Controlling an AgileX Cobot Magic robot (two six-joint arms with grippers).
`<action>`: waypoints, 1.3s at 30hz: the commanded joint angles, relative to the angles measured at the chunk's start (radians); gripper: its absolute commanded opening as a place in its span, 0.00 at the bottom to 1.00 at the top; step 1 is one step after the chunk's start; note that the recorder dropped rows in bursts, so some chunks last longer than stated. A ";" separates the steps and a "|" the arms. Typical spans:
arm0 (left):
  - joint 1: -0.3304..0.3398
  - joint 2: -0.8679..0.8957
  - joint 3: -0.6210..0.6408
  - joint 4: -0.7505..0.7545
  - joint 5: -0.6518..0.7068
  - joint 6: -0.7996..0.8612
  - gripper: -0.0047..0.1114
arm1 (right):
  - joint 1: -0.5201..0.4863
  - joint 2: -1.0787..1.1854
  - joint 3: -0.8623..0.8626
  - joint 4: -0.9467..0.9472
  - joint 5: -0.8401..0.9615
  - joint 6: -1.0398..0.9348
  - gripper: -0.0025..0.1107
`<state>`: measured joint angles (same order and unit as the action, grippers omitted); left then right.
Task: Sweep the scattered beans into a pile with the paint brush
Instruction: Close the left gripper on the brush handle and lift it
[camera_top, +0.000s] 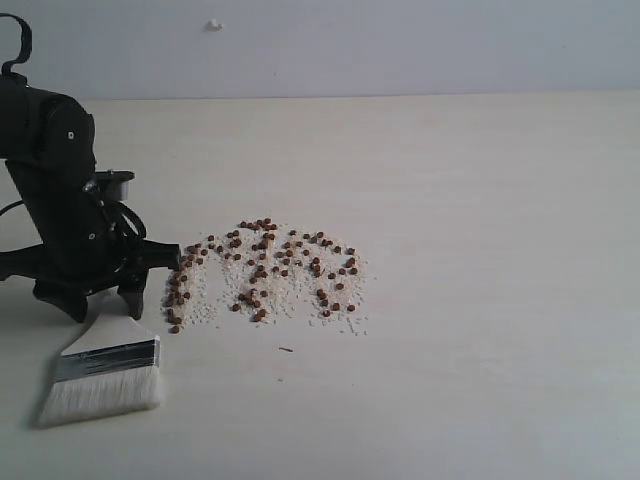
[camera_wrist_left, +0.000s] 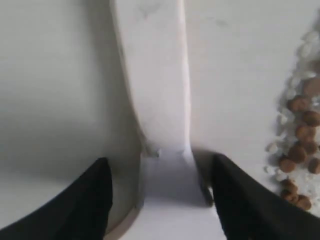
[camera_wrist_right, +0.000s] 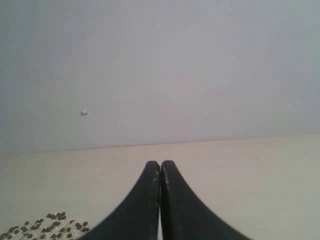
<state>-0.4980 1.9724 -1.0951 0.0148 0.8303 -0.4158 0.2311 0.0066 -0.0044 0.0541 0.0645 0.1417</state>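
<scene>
exterior: brush (camera_top: 108, 360) flat on counter (camera_top: 480, 300), beans (camera_top: 265, 268) scattered just right of it | left wrist: left claw (camera_wrist_left: 160, 158) wide, straddling the handle, apparently lined up to grip | right wrist: right claw (camera_wrist_right: 160, 167) pinched closed, empty, parked clear of beans

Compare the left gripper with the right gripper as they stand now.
The left gripper has its jaws apart; the right gripper has them pressed together. The left gripper straddles the paint brush handle; the right gripper holds nothing. Both have black fingers.
</scene>
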 joint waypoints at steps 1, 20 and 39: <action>-0.003 0.008 0.003 0.000 -0.029 -0.017 0.44 | -0.005 -0.007 0.004 -0.002 -0.006 -0.005 0.02; -0.003 -0.056 0.003 0.052 0.005 -0.004 0.04 | -0.005 -0.007 0.004 -0.006 -0.006 -0.005 0.02; -0.003 -0.049 0.003 0.059 -0.019 0.030 0.04 | -0.005 -0.007 0.004 -0.006 -0.006 -0.005 0.02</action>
<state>-0.4980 1.9184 -1.0951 0.0686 0.8237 -0.3959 0.2311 0.0066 -0.0044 0.0541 0.0645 0.1417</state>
